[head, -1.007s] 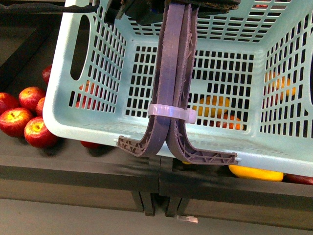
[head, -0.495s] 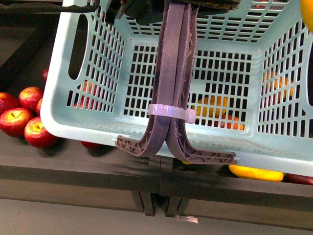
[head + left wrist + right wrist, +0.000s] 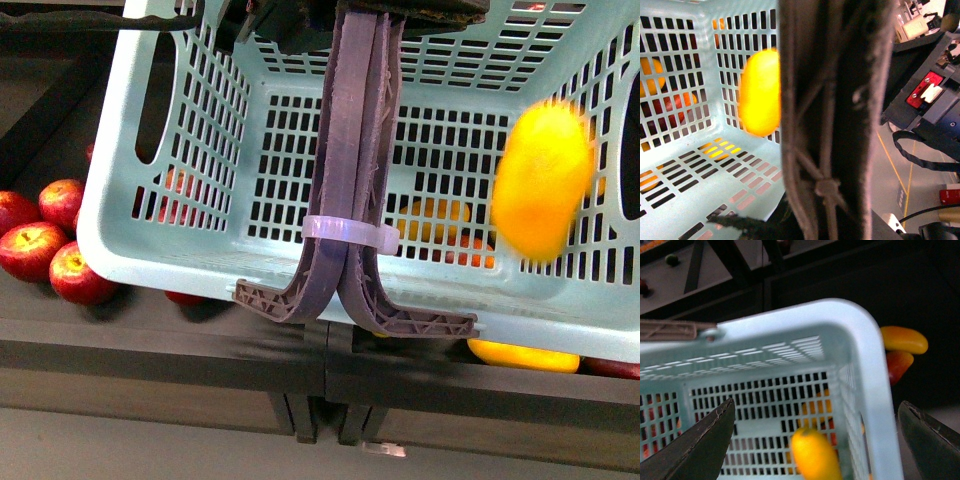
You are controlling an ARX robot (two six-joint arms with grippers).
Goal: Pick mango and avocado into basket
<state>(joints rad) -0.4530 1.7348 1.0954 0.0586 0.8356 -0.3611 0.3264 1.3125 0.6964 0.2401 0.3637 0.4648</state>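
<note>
The light blue basket (image 3: 150, 250) hangs tilted over the fruit shelf, and my left gripper (image 3: 340, 15) is shut on its two brown-purple handles (image 3: 355, 150), which are tied with a white zip-tie. In the left wrist view the handles (image 3: 835, 120) fill the middle. A yellow mango (image 3: 545, 180) shows blurred in mid-air inside the basket's right side, held by nothing. The mango (image 3: 760, 92) is also near the far wall in the left wrist view. My right gripper (image 3: 816, 405) stands open above the basket's corner (image 3: 865, 340), with the mango (image 3: 815, 457) below it. The avocado is out of view.
Red apples (image 3: 45, 245) lie on the dark shelf left of the basket. Oranges (image 3: 435, 215) show through the slots. Another yellow elongated fruit (image 3: 522, 353) lies under the basket's right end, seen too as (image 3: 904, 339). The shelf's front edge (image 3: 200, 350) runs below.
The mango came in from the upper right and has dropped into the basket's right side. The basket has shifted slightly left.
</note>
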